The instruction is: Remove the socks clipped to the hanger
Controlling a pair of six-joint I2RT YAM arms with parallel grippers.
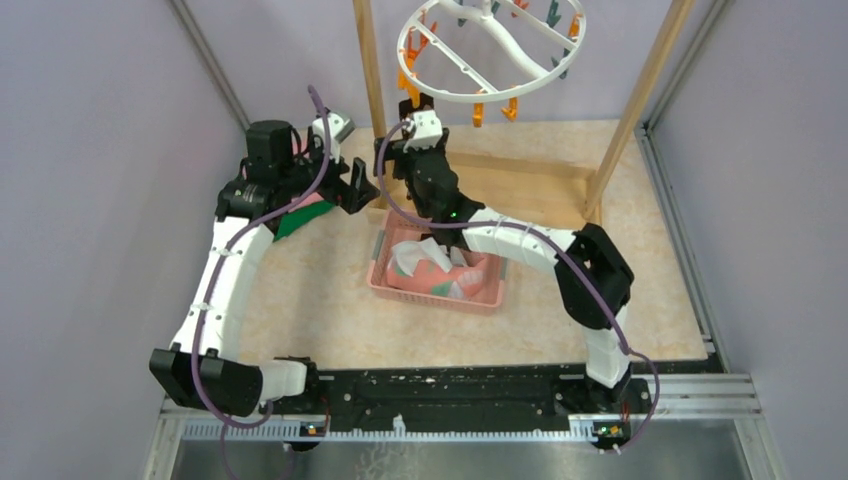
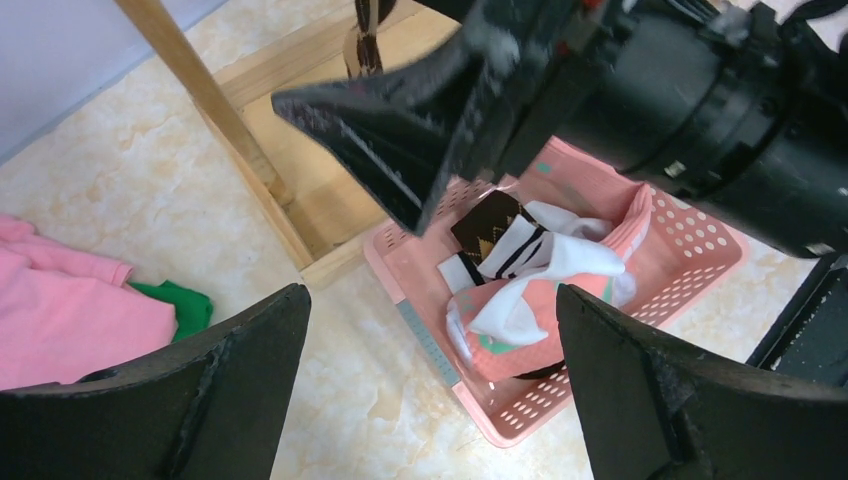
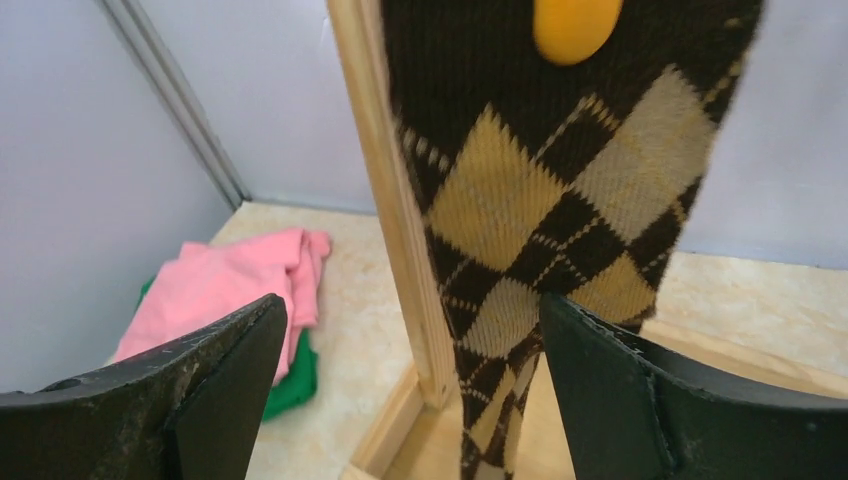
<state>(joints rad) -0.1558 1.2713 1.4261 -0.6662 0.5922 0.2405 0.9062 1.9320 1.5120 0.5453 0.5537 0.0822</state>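
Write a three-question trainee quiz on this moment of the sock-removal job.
1. True or false: the argyle sock hangs from an orange clip.
2. Where do the loose socks lie? A) in the pink basket B) on the green cloth C) on the wooden frame base
3. Fill in: the right gripper has its jaws ___.

Key: 1 true; 2 A; 3 open.
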